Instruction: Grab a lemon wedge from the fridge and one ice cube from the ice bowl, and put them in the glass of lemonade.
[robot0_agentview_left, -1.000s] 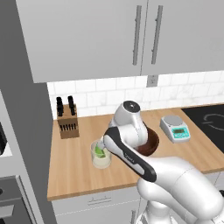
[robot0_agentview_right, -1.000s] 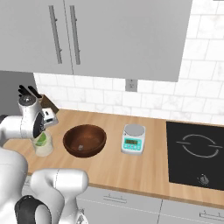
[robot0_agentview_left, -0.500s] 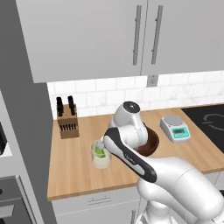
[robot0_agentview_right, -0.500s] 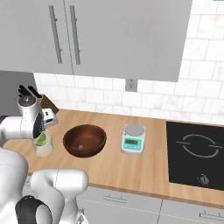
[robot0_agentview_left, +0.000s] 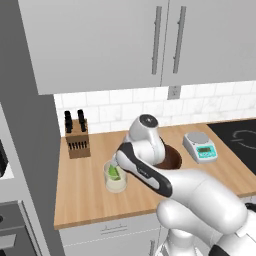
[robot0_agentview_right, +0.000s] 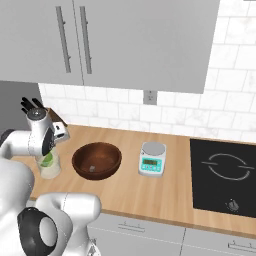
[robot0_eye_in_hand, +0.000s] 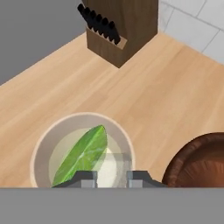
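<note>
In the glass near the front of the table, the lemon wedge is already home, a green-yellow sliver leaning across the pale drink. That's half the job banked. Right above it sits the claw, tips drawn close together, and from the hand view a small pale ice cube looks pinched between them, hanging over the glass's mouth just beside the wedge. So the claw is clenched, and by my reading clenched on that cube.

What has changed over the last second? Only the arm's pose. The arm has shifted slightly above the glass, but the tips have not parted and the cube has not dropped. My call is that the carry is finished and only the release is outstanding. Open up here and the cube should fall straight in, since it sits well inside the rim.

Just to the side stands the ice bowl, dark brown wood, and the right base view picks out one small pale bit on its floor. Behind the glass, against the tiled wall, stands the knife block. Past the bowl sits the little white scale, then the black hob, well apart from the action.
</note>
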